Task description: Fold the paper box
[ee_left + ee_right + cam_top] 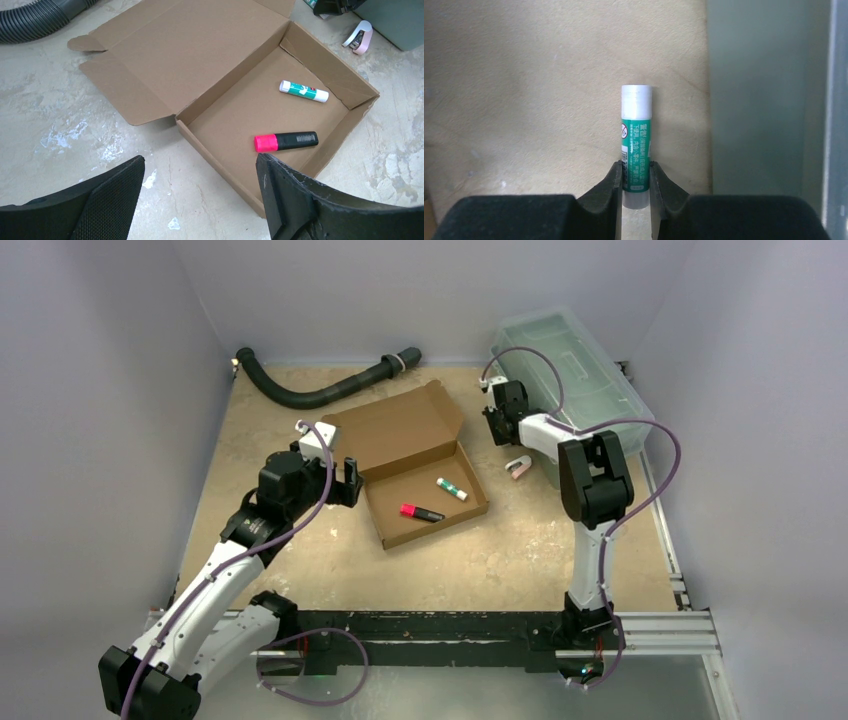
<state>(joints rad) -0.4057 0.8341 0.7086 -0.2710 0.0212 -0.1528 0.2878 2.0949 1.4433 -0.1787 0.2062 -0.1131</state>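
Beside the open paper box [235, 107], gaping wide with the left gripper [200, 164]; by the bin [575, 360], pinching a glue stick [636, 135] in the right gripper [636, 174].

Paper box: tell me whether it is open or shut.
Open. The paper box has its lid folded back, leaving the pink-capped marker and glue stick inside uncovered.

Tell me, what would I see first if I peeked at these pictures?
The open brown paper box in the middle of the table, with a pink-capped marker and a glue stick lying inside. Then the right pincer by the clear bin, shut on a second glue stick. The left pincer is open just left of the box.
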